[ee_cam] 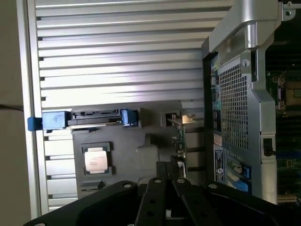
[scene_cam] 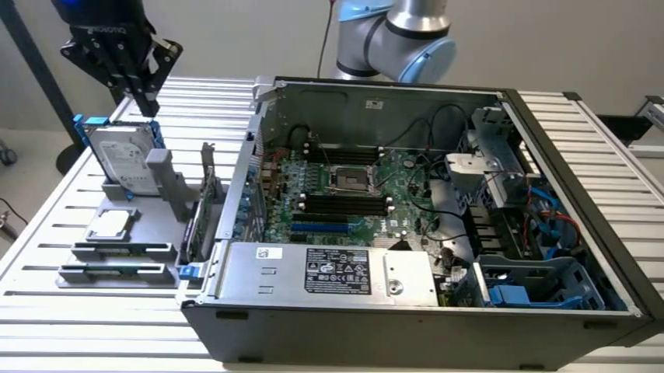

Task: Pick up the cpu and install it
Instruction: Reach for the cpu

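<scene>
Cpu (ee_cam: 96, 160): small silvery square, pale rim, flat in grey holder (ee_cam: 131, 141).

I can't read a single word or number from here. The black label (scene_cam: 337, 271) on the power supply (scene_cam: 410, 268), at the near side of the case, carries white print and marks too small to make out. The same goes for the white sticker (scene_cam: 270, 252) toward the exterior view's left of it, the hard drive (scene_cam: 123, 155) label, and the cpu (ee_cam: 96, 160) top.
</scene>
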Controlling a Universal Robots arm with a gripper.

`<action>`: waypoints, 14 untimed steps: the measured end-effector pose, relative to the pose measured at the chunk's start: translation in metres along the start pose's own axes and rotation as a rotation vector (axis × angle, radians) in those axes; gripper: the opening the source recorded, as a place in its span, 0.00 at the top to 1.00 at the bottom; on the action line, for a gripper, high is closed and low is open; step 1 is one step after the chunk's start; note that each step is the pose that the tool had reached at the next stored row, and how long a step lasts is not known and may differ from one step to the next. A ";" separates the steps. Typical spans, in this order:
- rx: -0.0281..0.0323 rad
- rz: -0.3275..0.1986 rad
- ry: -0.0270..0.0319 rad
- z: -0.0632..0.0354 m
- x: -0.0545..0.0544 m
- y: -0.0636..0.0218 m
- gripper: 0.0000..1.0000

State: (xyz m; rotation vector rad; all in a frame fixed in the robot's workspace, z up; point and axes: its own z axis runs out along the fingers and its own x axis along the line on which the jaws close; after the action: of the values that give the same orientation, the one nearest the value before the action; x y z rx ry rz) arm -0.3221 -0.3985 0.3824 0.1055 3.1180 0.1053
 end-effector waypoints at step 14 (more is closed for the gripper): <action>0.0001 -0.001 0.0020 0.0087 0.057 0.0062 0.89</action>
State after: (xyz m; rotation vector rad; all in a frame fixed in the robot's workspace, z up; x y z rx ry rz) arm -0.3788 -0.3878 0.3731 0.1032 3.1200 0.1053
